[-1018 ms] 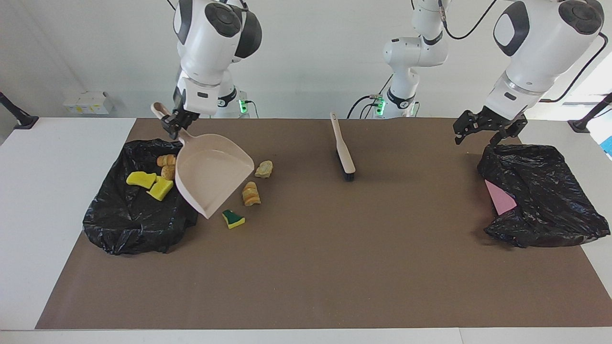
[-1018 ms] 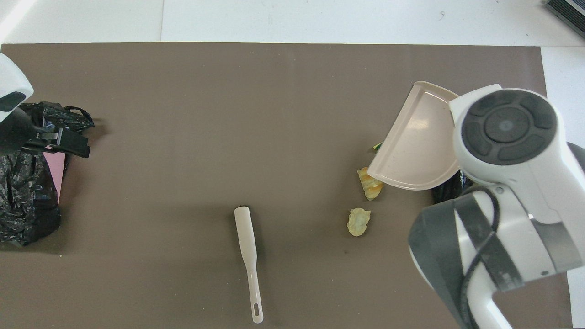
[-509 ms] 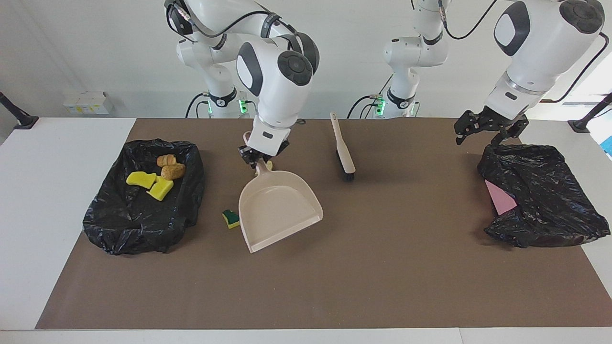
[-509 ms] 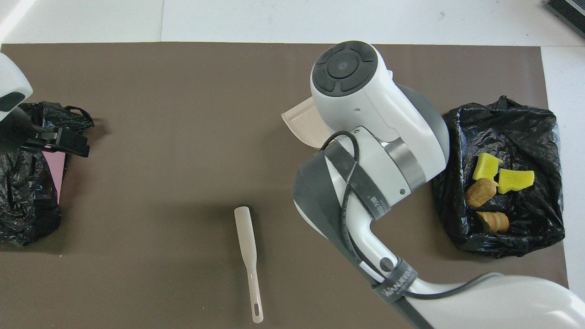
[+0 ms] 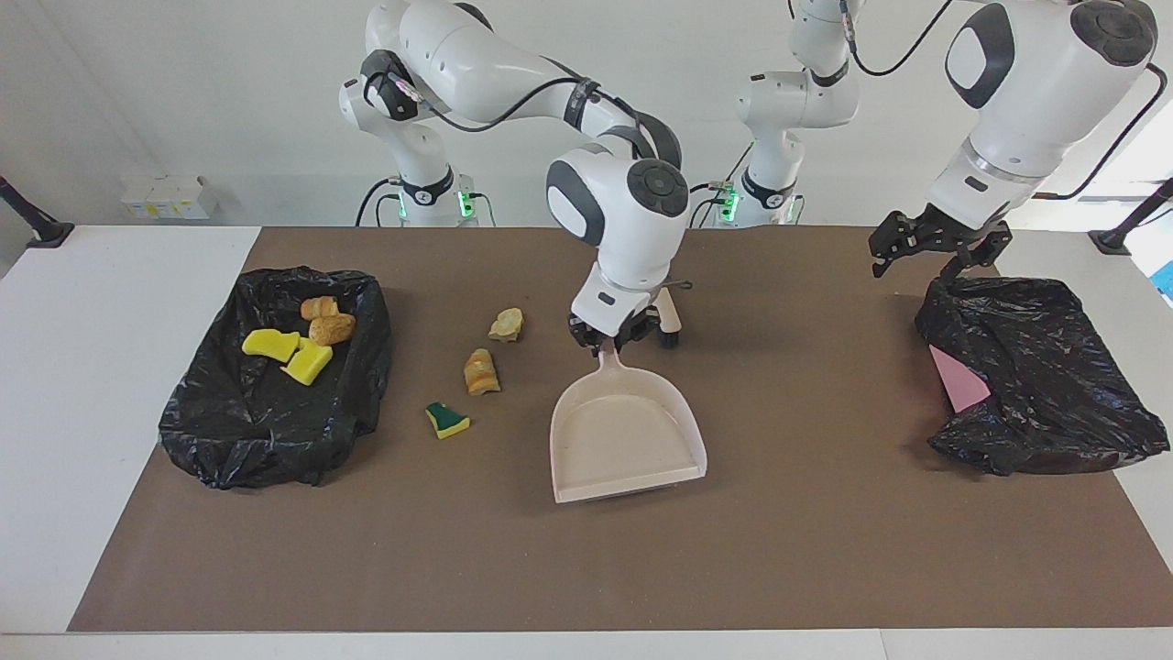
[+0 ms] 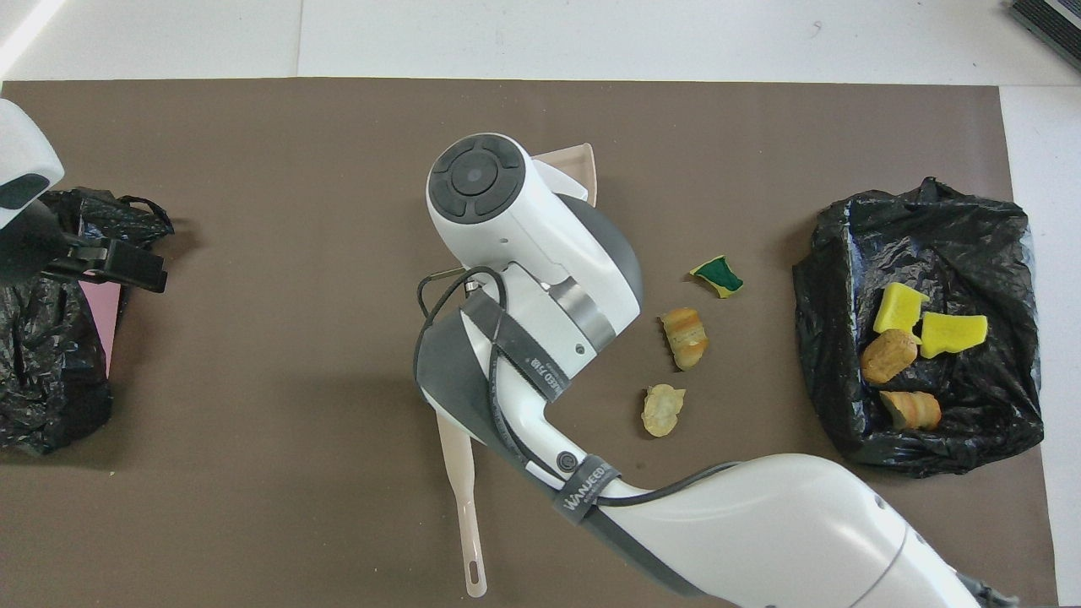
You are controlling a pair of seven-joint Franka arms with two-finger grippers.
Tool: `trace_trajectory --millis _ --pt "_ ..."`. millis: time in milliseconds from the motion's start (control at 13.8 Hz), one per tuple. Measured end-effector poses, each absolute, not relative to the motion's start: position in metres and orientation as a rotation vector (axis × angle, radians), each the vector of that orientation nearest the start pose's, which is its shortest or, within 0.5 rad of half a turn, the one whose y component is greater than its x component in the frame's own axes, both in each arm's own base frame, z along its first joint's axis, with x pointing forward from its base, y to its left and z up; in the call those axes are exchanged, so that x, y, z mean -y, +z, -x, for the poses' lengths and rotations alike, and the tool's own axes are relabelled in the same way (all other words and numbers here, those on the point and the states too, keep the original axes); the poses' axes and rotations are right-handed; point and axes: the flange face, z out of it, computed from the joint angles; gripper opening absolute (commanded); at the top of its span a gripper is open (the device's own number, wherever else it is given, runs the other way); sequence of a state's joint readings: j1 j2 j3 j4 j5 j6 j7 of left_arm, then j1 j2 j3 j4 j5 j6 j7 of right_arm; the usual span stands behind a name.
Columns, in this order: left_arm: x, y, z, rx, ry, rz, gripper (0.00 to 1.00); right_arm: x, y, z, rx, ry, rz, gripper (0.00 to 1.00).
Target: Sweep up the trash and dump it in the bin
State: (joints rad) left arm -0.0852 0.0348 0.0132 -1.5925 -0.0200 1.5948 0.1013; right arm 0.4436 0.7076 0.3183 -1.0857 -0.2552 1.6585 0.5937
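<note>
Dustpan (image 5: 628, 440) has travelled from the bin (image 5: 275, 376) to mid-table, emptied; right gripper (image 5: 605, 341) stays clamped on its handle; four scraps (image 5: 298, 339) lie in the bin; three scraps (image 5: 476, 371) remain on the mat between bin and dustpan; left gripper (image 5: 916, 252) waits open over the second bag (image 5: 1045, 376).

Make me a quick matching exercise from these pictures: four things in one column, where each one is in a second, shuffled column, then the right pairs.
Things:
1. dustpan
2. green-backed sponge scrap
3. pink sheet
4. two yellow sponge chunks

Places:
A. in the bag at the left arm's end
B. loose on the brown mat
C. held by its handle in the right gripper
D. in the bag at the right arm's end

Pairs: 1-C, 2-B, 3-A, 4-D
</note>
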Motion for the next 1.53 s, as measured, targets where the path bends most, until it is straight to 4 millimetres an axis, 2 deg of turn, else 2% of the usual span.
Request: trace_trajectory --millis 291,509,727,800,873,1236,1382,1527 --pt "0.043 0.596 -0.564 -0.299 0.052 3.147 1.00 -0.474 0.376 -0.581 0.152 0.052 3.201 0.00" --pt "0.043 0.596 -0.564 -0.331 0.053 3.144 1.00 -0.485 0.360 -0.577 0.079 0.068 3.181 0.00" --pt "0.042 0.595 -0.564 -0.335 0.055 3.144 1.00 -0.488 0.362 -0.577 -0.002 0.071 3.159 0.00" --pt "0.043 0.595 -0.564 -0.336 0.055 3.144 1.00 -0.488 0.360 -0.578 -0.007 0.067 3.154 0.05" --pt "0.043 0.595 -0.564 -0.337 0.056 3.144 1.00 -0.489 0.358 -0.578 -0.008 0.068 3.152 0.19" --pt "0.044 0.593 -0.564 -0.346 0.064 3.143 1.00 -0.489 0.353 -0.578 -0.011 0.078 3.154 0.56" --pt "0.045 0.591 -0.564 -0.351 0.068 3.142 1.00 -0.489 0.361 -0.579 -0.014 0.064 3.146 0.72" --pt "0.046 0.590 -0.564 -0.353 0.070 3.142 1.00 -0.488 0.384 -0.575 -0.011 0.040 3.140 0.81"
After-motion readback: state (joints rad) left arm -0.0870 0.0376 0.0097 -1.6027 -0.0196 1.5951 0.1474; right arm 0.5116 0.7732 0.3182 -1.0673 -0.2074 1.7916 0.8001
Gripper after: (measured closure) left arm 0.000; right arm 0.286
